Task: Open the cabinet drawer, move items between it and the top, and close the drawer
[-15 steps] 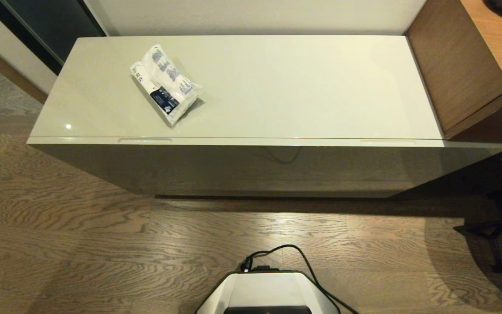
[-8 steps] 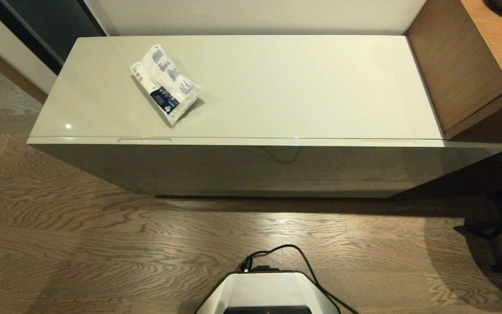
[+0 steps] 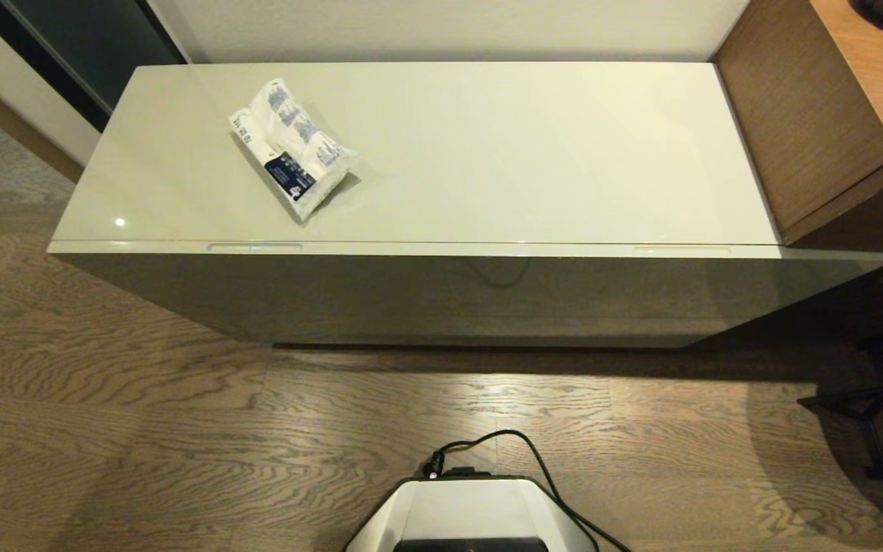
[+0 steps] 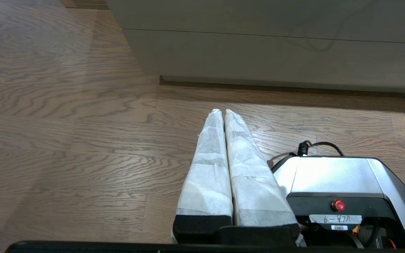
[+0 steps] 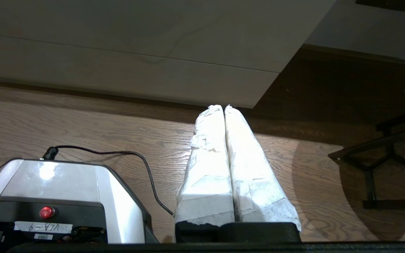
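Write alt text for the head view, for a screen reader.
A small white packet with blue-grey print lies on the left part of the low cabinet's glossy cream top; the cabinet drawer below is shut. Neither arm is in view, only the robot's base on the wood floor.

Warm, dim — glare on top (image 3: 487,153)

Grey-brown wooden floor (image 3: 142,429) runs in front — a black metal stand (image 3: 882,399) sits on it at the right, below brown wooden furniture (image 3: 817,115) against the wall.
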Robot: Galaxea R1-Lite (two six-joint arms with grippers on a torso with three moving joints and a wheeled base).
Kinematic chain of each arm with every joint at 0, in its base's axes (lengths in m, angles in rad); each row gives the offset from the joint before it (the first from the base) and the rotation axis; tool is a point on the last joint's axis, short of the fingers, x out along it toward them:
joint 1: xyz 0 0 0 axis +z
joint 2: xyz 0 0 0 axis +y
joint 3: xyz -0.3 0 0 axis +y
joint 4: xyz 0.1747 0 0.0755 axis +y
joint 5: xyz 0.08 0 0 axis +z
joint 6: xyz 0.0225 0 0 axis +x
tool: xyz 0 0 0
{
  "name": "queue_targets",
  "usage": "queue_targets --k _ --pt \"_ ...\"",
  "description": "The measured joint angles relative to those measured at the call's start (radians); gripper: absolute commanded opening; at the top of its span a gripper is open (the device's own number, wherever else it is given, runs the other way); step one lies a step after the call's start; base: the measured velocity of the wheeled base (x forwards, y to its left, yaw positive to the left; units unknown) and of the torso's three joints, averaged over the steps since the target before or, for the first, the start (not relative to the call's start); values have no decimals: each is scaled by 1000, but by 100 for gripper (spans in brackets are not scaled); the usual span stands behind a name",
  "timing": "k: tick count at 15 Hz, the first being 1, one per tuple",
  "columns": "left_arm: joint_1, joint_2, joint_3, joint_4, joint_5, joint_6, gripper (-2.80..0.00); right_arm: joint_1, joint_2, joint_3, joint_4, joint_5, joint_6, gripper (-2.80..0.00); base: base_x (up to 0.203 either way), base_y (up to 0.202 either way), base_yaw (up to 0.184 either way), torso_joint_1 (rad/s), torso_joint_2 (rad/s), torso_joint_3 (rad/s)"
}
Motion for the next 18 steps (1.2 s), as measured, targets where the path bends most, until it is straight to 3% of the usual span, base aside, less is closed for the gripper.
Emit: queue_targets --k 10,18 --pt "0 0 1 -2 0 0 -280 0 0 0 2 -1 1 -280 0 0 0 0 0 0" --pt "-1 0 1 -2 0 0 -280 0 0 -9 30 -22 53 -280 0 0 0 0 0 0"
